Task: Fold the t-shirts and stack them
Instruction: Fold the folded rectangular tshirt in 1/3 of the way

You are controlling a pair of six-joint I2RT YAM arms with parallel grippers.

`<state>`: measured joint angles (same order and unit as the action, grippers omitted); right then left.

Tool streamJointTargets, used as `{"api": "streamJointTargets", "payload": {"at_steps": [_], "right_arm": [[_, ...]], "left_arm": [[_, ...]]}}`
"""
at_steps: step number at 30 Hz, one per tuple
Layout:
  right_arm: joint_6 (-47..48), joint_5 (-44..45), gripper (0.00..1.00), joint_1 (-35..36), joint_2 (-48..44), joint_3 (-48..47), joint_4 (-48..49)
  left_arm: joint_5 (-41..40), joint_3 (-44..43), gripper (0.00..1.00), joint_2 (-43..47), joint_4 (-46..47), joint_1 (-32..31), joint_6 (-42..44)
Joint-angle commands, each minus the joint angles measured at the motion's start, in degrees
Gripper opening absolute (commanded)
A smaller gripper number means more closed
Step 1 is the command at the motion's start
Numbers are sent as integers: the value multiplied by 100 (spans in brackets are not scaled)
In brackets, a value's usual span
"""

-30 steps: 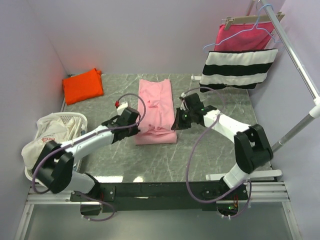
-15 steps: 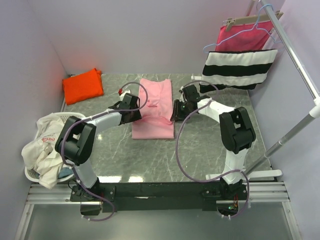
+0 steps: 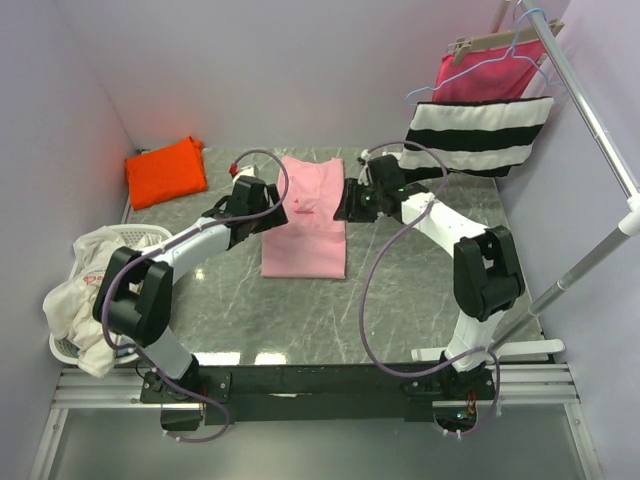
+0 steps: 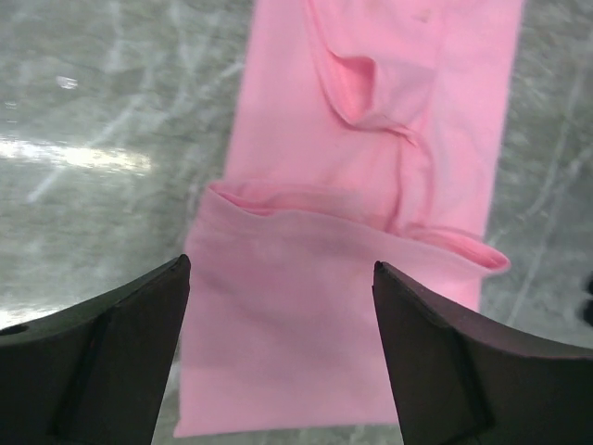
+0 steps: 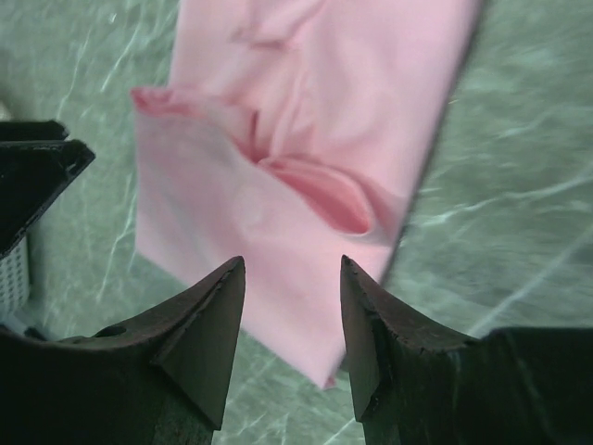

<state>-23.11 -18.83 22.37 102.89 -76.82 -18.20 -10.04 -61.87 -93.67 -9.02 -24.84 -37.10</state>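
The pink t-shirt point(image 3: 306, 222) lies as a long folded strip in the middle of the table, with a loose flap laid across its lower half. My left gripper point(image 3: 270, 203) hovers at its left edge and is open. In the left wrist view the left gripper point(image 4: 280, 269) has only the pink t-shirt point(image 4: 371, 158) below its spread fingers. My right gripper point(image 3: 347, 204) hovers at the right edge, also open. In the right wrist view the right gripper point(image 5: 292, 262) holds nothing above the pink t-shirt point(image 5: 278, 130). The orange t-shirt point(image 3: 165, 170) lies folded at the far left corner.
A white laundry basket point(image 3: 148, 236) with pale clothes stands at the left edge. A black-and-white striped cloth point(image 3: 478, 135) and a magenta cloth point(image 3: 488, 72) on a hanger hang from a metal rail point(image 3: 595, 120) at the right. Walls close in the back and left.
Both grippers were shut on the pink shirt's near end. They carried it away from the arm bases, then opened and let go. The fabric now lies flat.
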Motion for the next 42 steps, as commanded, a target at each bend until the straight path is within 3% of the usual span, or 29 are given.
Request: {"api": "streamJointTargets", "payload": {"at_steps": [1,8,16,23,29,35,42], "right_arm": [[-132,-655,53,276,143,105,254],[-308,-833,53,285,862,9,545],[-167,-34,52,259,1514,-299,431],[-18,757,52,233,1436,-351,711],[70,969,52,171,1857,-976,501],[140,530,54,145,990,-283,1493],[342,503,57,48,65,132,1084]], "left_arm": [[924,297,84,182,558,-12,177],[1356,491,82,-405,1533,5,203],[1338,201,80,-1223,2017,67,370],[1109,394,82,-1040,2342,67,467],[1154,430,82,-961,2211,76,529],[1092,878,85,-171,2493,67,546],[732,913,88,542,1861,67,740]]}}
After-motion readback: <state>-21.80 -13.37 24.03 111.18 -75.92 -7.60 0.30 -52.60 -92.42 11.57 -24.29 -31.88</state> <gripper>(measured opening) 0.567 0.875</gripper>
